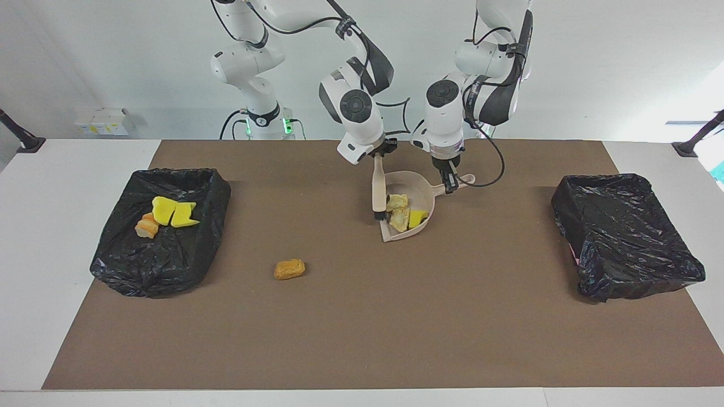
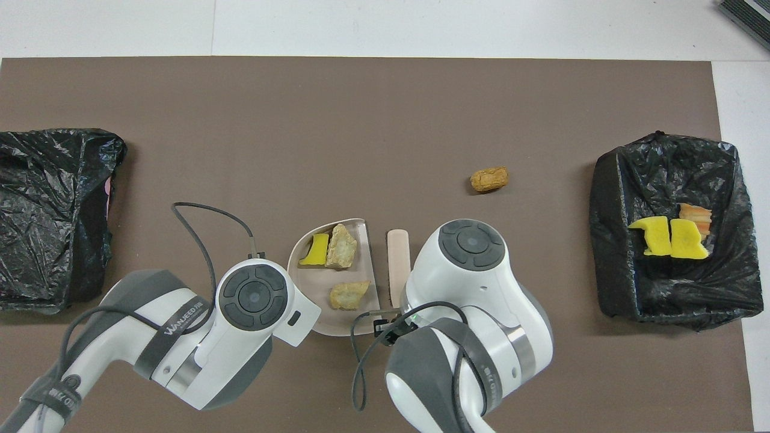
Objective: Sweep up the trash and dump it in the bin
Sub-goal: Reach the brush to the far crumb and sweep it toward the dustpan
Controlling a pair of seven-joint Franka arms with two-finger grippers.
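Observation:
A beige dustpan (image 1: 425, 195) (image 2: 346, 322) lies mid-table and holds three trash pieces: two tan lumps (image 1: 398, 210) (image 2: 341, 245) and a yellow sponge chunk (image 1: 418, 217) (image 2: 314, 251). My left gripper (image 1: 451, 182) is shut on the pan's handle. Just outside the pan's open edge hangs the beige brush (image 1: 377, 189) (image 2: 397, 267), bristles down, with my right gripper (image 1: 378, 155) shut on its handle. An orange lump (image 1: 289, 269) (image 2: 489, 178) lies alone on the mat, farther from the robots. The bin (image 1: 164, 265) (image 2: 662, 156) at the right arm's end holds yellow sponge pieces (image 1: 169, 213) (image 2: 668, 237) and an orange piece.
A second black-lined bin (image 1: 625, 240) (image 2: 48, 210) sits at the left arm's end of the brown mat. A cable loops from the left wrist beside the dustpan handle.

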